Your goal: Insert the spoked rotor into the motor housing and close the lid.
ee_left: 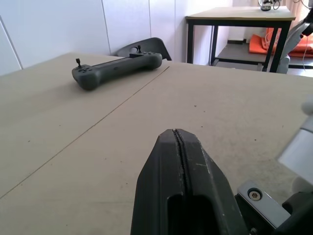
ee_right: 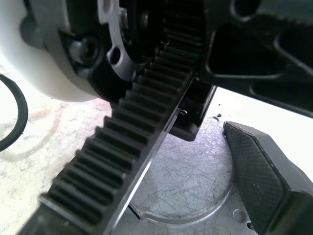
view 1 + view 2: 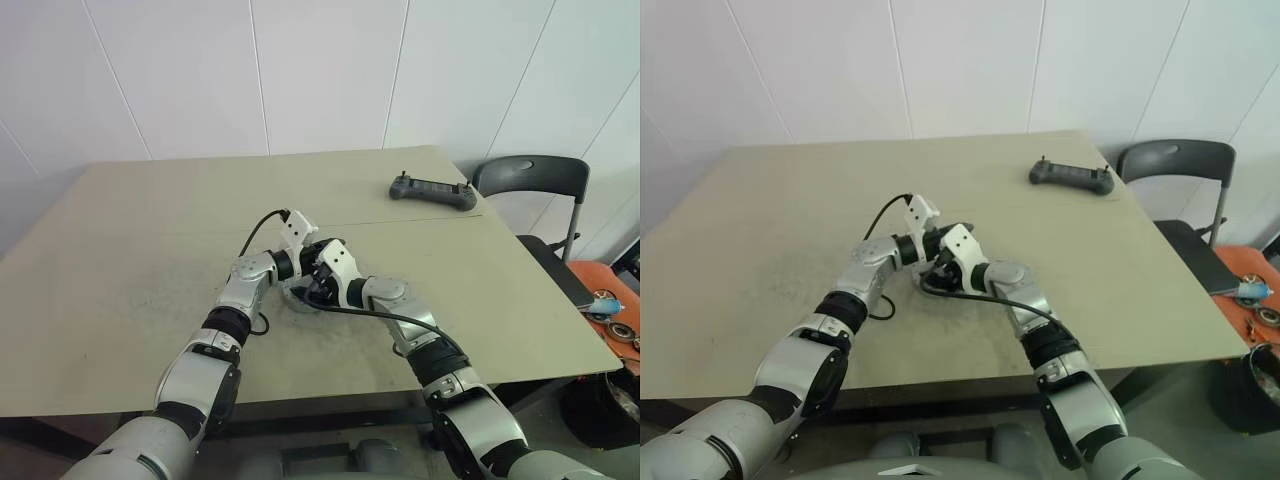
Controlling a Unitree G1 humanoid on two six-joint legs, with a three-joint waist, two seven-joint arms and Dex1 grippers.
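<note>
My left pincer (image 1: pixel 178 147) is pressed together, empty, level over the table (image 3: pixel 150 230). My right pincer (image 3: pixel 318 290) stands apart around a scratched silver disc (image 2: pixel 190 181), I judge to steady it; whether it's the lid or a base, I cannot tell. One disc, one controller (image 1: pixel 117 66) well ahead, one chair (image 3: pixel 530 180).

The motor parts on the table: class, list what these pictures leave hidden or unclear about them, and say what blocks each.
- Head views: the parts sit under both grippers; the left gripper and right gripper cover them, so rotor, housing and lid cannot be told apart.
- Right wrist view: a scratched metal plate shows, partly blocked by a toothed black part and cut off by the edge.
- Left wrist view: looks across the table at a controller.
</note>
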